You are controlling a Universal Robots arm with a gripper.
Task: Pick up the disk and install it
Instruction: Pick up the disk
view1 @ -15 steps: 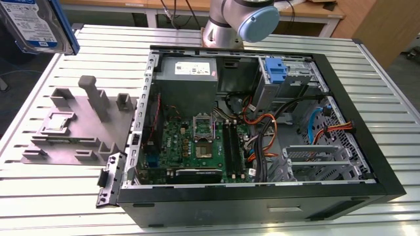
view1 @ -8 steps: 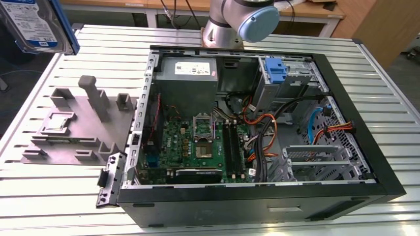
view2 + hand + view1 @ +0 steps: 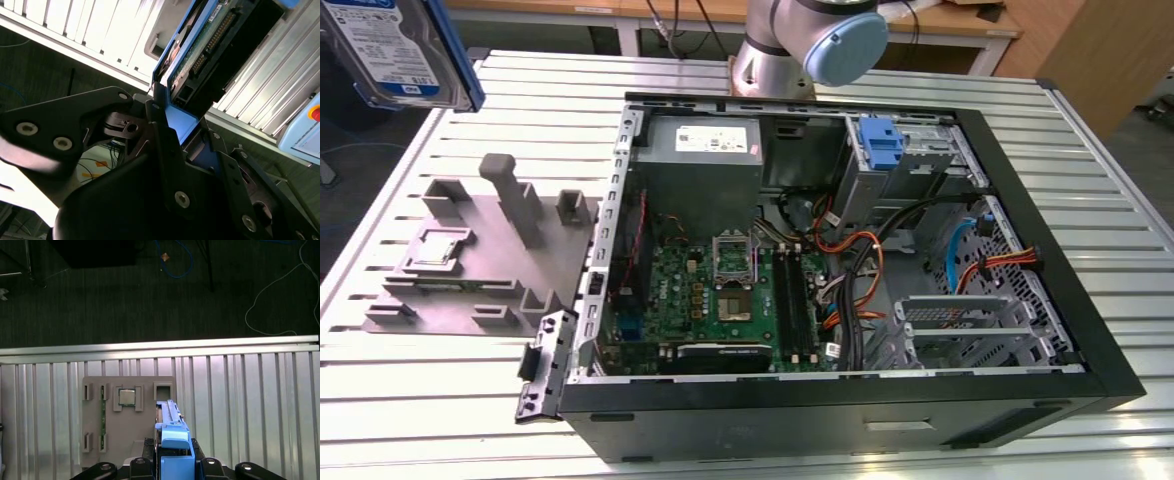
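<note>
Aloft, disk hung clear above desk, over grey parts fixture near desk edge; jaws clamped shut on its blue bracket; open computer case sat beside fixture.

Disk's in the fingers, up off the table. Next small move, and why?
Probably carry the disk toward the exterior view's right: it hangs clamped in the gripper over the grey fixture, and the open case lies that way.
</note>
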